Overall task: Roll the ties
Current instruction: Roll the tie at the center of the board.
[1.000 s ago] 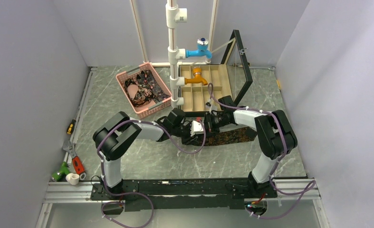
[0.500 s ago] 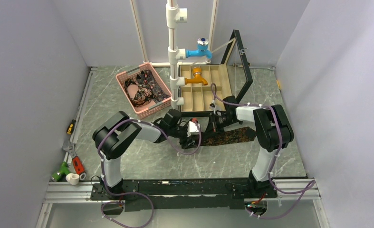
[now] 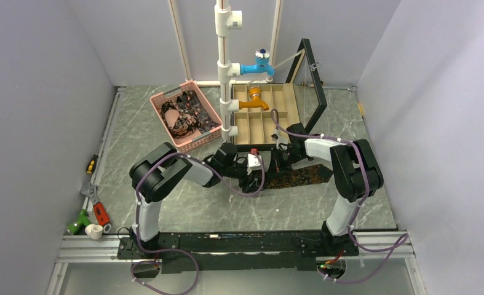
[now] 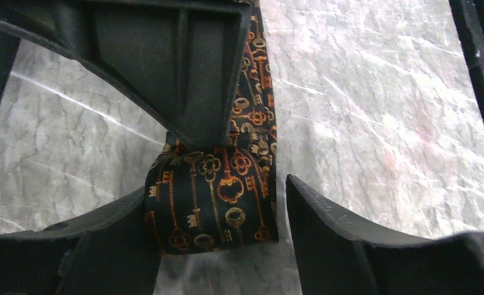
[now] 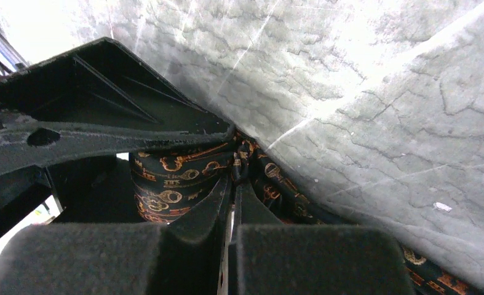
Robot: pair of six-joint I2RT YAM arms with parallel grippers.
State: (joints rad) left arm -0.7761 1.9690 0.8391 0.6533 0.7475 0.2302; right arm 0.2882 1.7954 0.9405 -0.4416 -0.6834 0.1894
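White-veined marble tabletop (image 3: pixel 184 203), grey walls (image 3: pixel 42 92) (three sides). Left gripper (image 4: pixel 221 203) spread astride rolled tie (image 4: pixel 211 215); right gripper (image 5: pixel 232 184) pressed together.

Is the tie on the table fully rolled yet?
Partly rolled. The tie forms a roll at one end; its remaining length stretches flat across the table.

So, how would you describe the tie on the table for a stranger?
Find the wooden divided box at the back of the table; right before it, one dark tie lies on the grey marbled surface. Unlike the ties heaped in the pink basket, it lies alone, one end rolled, patterned with golden keys.
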